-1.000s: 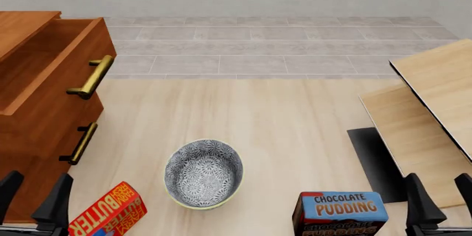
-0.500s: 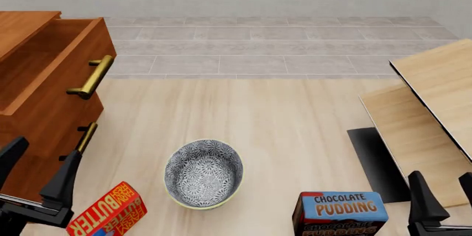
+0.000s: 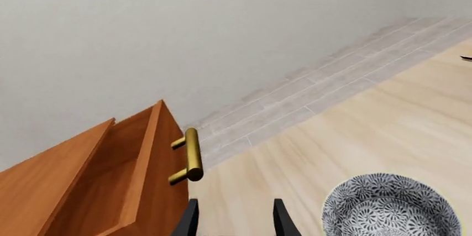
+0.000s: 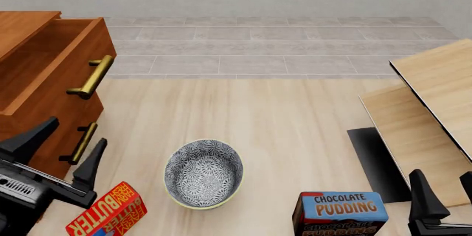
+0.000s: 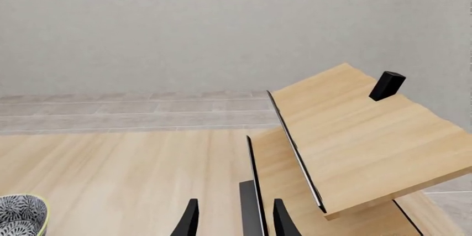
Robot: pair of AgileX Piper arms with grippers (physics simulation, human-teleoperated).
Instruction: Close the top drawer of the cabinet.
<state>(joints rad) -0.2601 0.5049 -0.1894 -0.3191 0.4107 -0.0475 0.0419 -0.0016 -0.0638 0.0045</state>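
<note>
The cabinet (image 4: 30,131) is standing at the left edge of the surface (image 4: 273,120), with the top drawer (image 4: 55,64) hanging pulled out, its brass handle (image 4: 92,75) facing the middle. The left pincer (image 4: 63,147) is hovering spread and empty just in front of the lower drawers. The right pincer (image 4: 442,192) is sitting spread near the right front corner. A patterned bowl (image 4: 203,173) is resting near the front edge, beside a butter box (image 4: 109,213) and pudding box (image 4: 341,211).
</note>
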